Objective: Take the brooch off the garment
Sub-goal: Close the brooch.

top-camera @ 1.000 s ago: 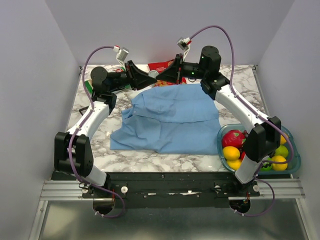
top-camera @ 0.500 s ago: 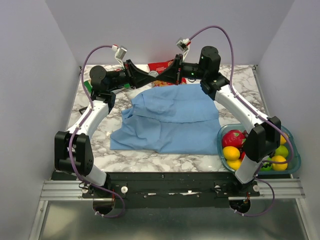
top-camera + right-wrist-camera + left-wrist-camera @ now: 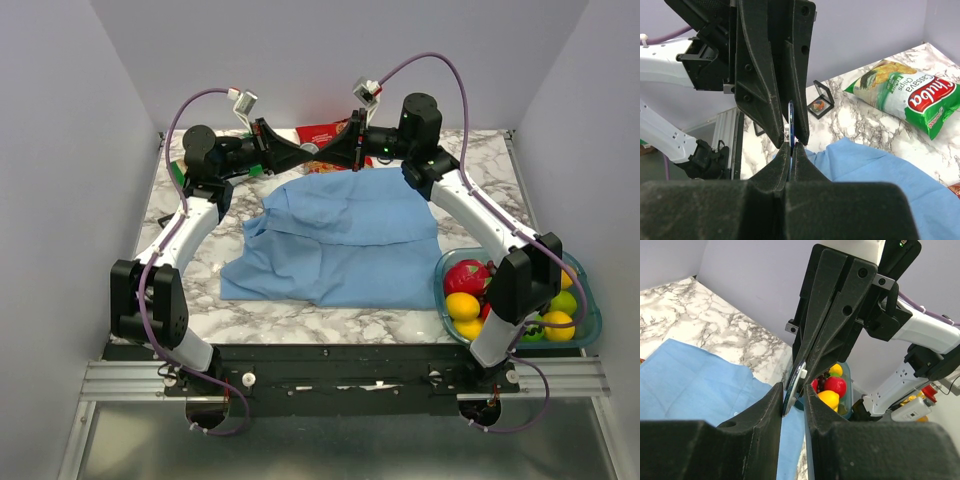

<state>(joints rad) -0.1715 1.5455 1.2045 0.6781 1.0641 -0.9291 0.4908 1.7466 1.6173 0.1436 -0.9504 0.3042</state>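
The brooch (image 3: 791, 121) is a thin dark blue disc seen edge on, with a silvery back (image 3: 792, 389). My right gripper (image 3: 791, 146) is shut on it and holds it in the air over the far edge of the blue garment (image 3: 340, 240). My left gripper (image 3: 792, 402) is open, with one finger on each side of the brooch, which rests near the left-hand finger. Both grippers meet tip to tip at the back centre in the top view, left (image 3: 300, 155) and right (image 3: 332, 152). There the brooch shows as a round grey disc at the fingertips.
A red snack bag (image 3: 322, 132) lies behind the grippers. A green chips bag (image 3: 905, 92) and a small display box (image 3: 821, 102) lie on the marble. A glass bowl (image 3: 592, 312) of fruit stands at the front right.
The left arm has shifted slightly toward the back and right, bringing its fingers closer around the right gripper's tips. The right arm and the garment have stayed put.
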